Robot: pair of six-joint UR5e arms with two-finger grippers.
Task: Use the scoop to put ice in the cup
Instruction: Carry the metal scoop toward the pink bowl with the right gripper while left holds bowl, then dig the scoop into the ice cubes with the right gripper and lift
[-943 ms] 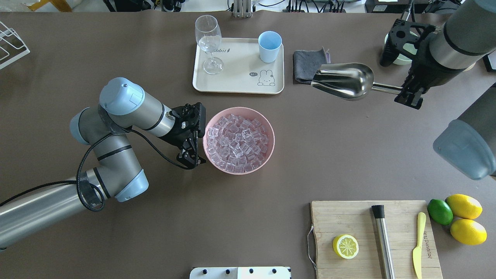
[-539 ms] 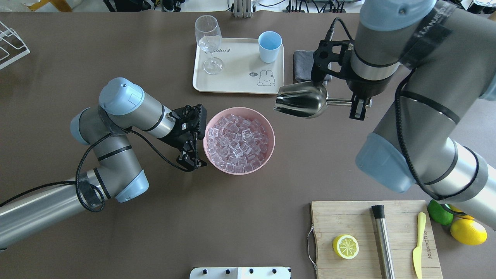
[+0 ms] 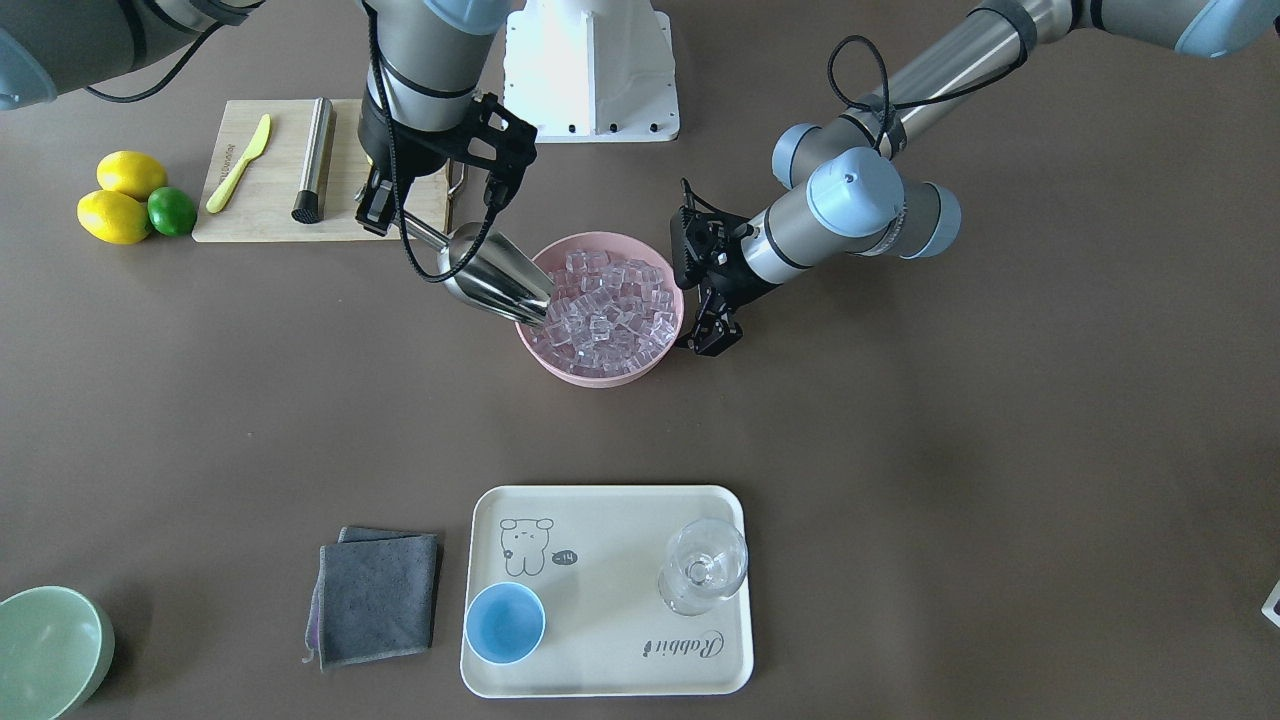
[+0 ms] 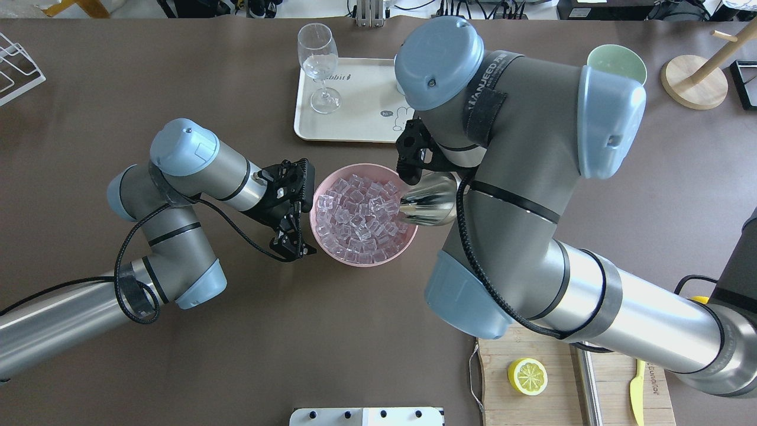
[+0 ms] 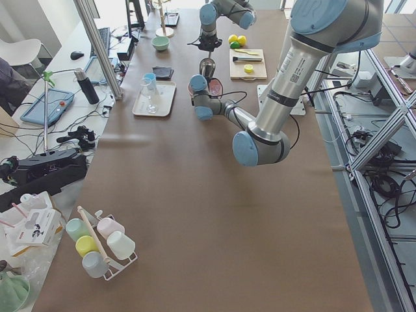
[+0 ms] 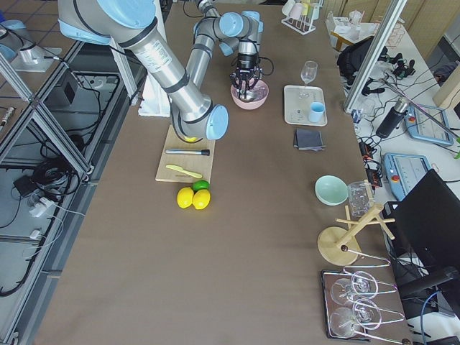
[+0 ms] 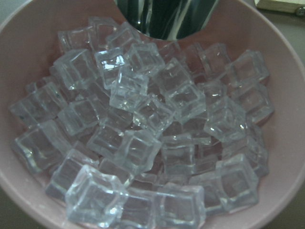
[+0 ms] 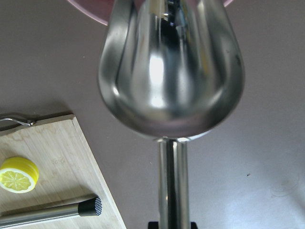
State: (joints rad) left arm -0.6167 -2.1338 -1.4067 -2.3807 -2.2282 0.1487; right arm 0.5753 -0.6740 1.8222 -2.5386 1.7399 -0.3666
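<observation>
Right gripper point(image 3: 385, 212) is clamped on the thin handle of the scoop point(image 3: 490, 275), a little nearer the robot's edge of the table than the pink bowl point(image 3: 600, 378). From there the scoop's long axis slants down and away towards the left edge. Its open mouth crosses the bowl's right rim and hovers just above the ice point(image 3: 605, 310), which is heaped in the bowl at mid-table. No cube can be seen inside the trough, so the dig looks not yet begun, and a push along that axis should load it.

Left gripper point(image 4: 301, 213) sits just beside the bowl's left rim with its jaws spread and nothing between them. Whether a finger touches the rim is unclear from these views.

Well beyond the bowl, near the far edge and slightly to the right, the cup point(image 3: 505, 622) stands upright and empty on a cream tray point(image 3: 610, 680). The loaded scoop must therefore travel away from the robot. The right arm is on the better side for that.
</observation>
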